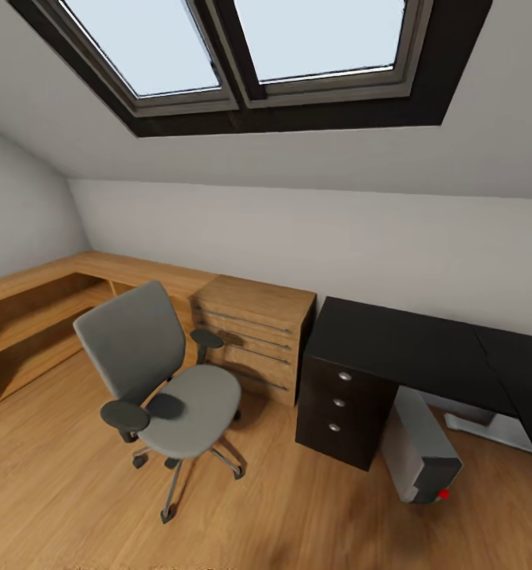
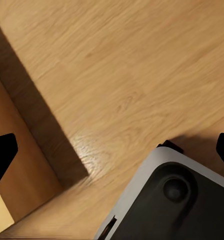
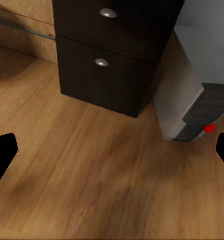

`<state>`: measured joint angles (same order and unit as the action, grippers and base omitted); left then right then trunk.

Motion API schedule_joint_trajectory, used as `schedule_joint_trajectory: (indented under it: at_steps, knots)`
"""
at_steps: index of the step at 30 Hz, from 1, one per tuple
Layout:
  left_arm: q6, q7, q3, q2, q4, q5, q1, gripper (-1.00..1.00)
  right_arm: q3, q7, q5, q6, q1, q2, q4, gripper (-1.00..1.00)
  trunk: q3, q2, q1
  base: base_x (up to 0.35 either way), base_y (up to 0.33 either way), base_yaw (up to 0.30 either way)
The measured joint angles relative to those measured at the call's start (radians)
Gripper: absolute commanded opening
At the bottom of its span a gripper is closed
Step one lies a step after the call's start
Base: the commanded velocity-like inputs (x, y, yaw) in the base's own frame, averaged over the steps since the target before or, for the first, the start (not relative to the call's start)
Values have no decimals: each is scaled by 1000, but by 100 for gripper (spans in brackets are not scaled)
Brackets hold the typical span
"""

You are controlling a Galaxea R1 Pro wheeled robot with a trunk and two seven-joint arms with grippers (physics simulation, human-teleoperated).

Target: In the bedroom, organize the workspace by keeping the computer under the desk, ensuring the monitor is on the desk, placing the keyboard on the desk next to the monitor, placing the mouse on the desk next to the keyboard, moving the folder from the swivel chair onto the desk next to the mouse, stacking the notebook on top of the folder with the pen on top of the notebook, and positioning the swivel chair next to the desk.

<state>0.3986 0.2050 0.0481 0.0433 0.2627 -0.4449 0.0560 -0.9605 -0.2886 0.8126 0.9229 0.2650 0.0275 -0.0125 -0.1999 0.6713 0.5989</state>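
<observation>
Facing swivel chair, desk, computer

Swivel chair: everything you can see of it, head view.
The swivel chair stands upright on the oak floor, left of the desk and apart from it, in front of the low oak cabinets. Grey upholstered seat and tall back, two black padded armrests, chrome star base on dark casters. The seat is bare: nothing lies on it. Its back is toward the far left, its seat toward the camera and right. Only the floor touches it.
</observation>
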Motion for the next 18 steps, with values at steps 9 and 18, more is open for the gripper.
schedule_joint_trajectory:
  at_steps: [9, 18]
  knots:
    - [0, 0, 0, 0, 0, 0, 0, 100, 0, 0, 0, 0, 0, 0, -1, 100, 0, 0, 0, 0, 0, 272]
    - [0, 0, 0, 0, 0, 0, 0, 100, 1, -1, 0, 0, 0, -1, -1, 100, 0, 0, 0, 0, 0, 275]
